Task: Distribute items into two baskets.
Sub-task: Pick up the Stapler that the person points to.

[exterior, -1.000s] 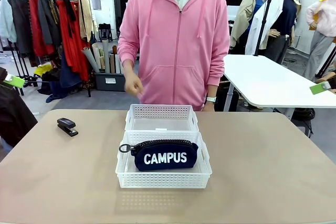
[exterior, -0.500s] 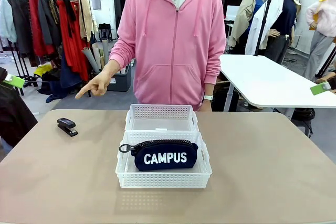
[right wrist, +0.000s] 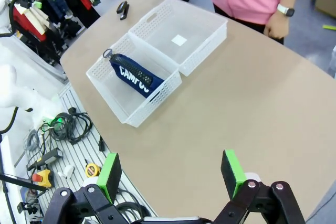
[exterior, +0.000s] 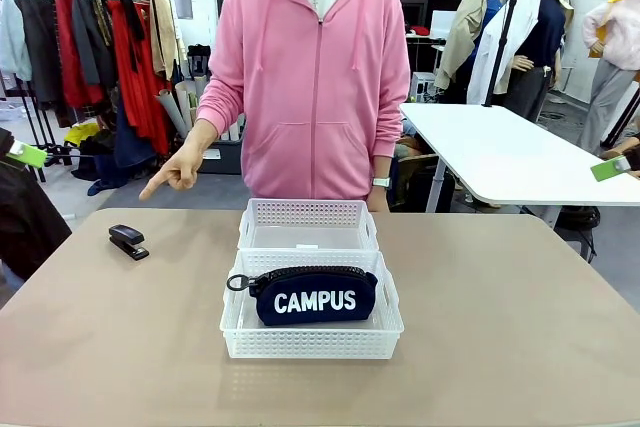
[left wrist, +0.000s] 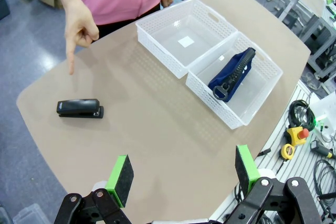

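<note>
The navy CAMPUS pouch (exterior: 313,296) (left wrist: 232,71) (right wrist: 135,74) lies inside the near white basket (exterior: 238,332) (left wrist: 262,85) (right wrist: 105,87). Behind it, touching, stands the far white basket (exterior: 308,213) (left wrist: 163,35) (right wrist: 199,35) with just a small label on its floor. A black stapler (exterior: 128,241) (left wrist: 80,108) (right wrist: 123,9) rests on the table at the far left. The person's hand (exterior: 175,171) (left wrist: 79,24) points a finger down toward the stapler. My left gripper (left wrist: 182,171) hovers open high over the table's left part. My right gripper (right wrist: 170,176) hangs open high over the right part.
The tan table (exterior: 500,327) has free room left and right of the baskets. A person in a pink hoodie (exterior: 310,77) stands at the far edge. A clothes rack (exterior: 90,47) and a white table (exterior: 510,152) stand behind.
The person's hand swung from near the waist out to the left, now pointing down at the stapler. The person shifted slightly left. Baskets, pouch and stapler stayed put.
</note>
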